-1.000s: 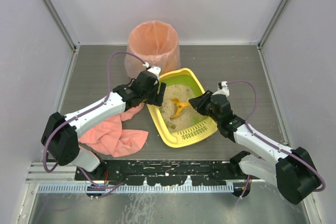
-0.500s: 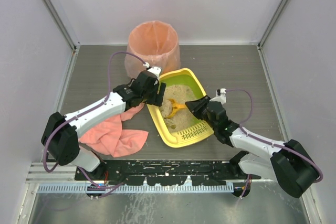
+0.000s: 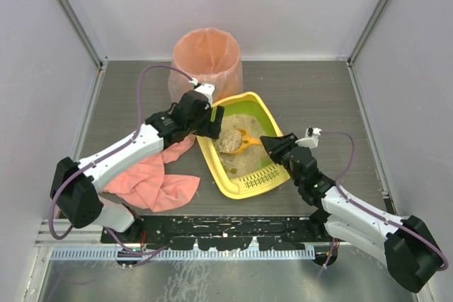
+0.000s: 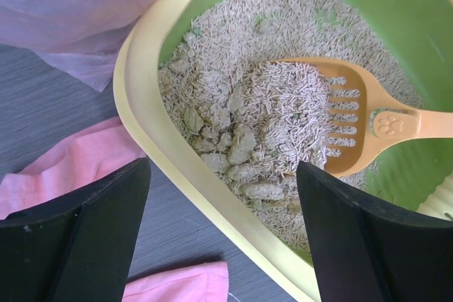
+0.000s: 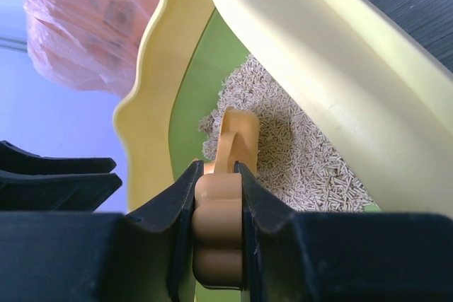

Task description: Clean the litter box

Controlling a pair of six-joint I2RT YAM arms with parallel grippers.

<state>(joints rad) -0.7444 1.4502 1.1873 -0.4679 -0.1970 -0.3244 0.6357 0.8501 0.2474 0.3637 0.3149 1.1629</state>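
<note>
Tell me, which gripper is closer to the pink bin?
Left. The left gripper hovers over the litter box edge beside the bin; the right gripper holds the scoop across the box.

litter box (image 3: 228, 187): 1 | orange scoop (image 3: 248, 140): 1 | pink-lined bin (image 3: 207, 58): 1 | pink cloth (image 3: 152, 183): 1 | arms: 2, left arm (image 3: 120, 155), right arm (image 3: 354, 208)

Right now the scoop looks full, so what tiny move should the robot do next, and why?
Probably raise the scoop a little and keep it level. The right gripper is clamped on its handle, and the scoop is heaped with litter and clumps but sits low inside the litter box. It has to clear the rim before going to the pink-lined bin.
</note>
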